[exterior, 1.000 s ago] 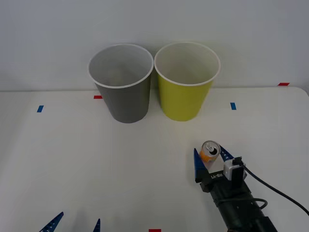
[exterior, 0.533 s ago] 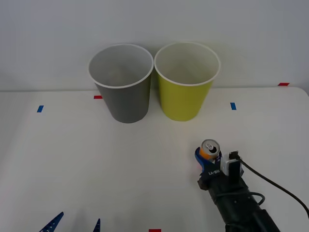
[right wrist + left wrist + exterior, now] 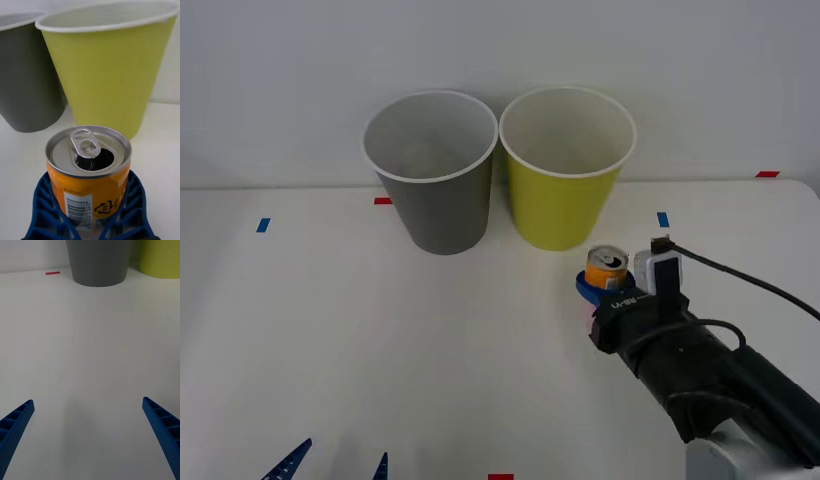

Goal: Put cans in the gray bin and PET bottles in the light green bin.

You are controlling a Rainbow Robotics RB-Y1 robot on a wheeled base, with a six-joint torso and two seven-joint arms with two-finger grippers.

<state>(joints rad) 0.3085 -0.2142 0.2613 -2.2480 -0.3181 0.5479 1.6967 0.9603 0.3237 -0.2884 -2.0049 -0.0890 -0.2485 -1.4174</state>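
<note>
The can [image 3: 88, 176] is a short cylinder of smooth orange metal with a silver lid, a pull tab and an open mouth, and a printed barcode panel low on its side. It stands upright, clamped between the two ribbed blue fingers [image 3: 48, 210] of the right gripper [image 3: 600, 287], which press its lower body from either side. In the front view the can [image 3: 607, 268] sits at the tip of the black right arm, just in front of the foot of the light green bin [image 3: 566, 168] and slightly to its right. That bin is a tall tapered cup, matte yellow-green outside with a white rim and white inside; its wall rises directly behind the can in the right wrist view. The gray bin [image 3: 432, 170], same shape in dark gray, stands just beside it on the left. Both rest on the white table [image 3: 380, 340], which carries small blue and red tape marks. The left gripper [image 3: 90, 427] hangs low over bare tabletop near the front edge, its blue fingers spread wide apart and holding nothing.
</note>
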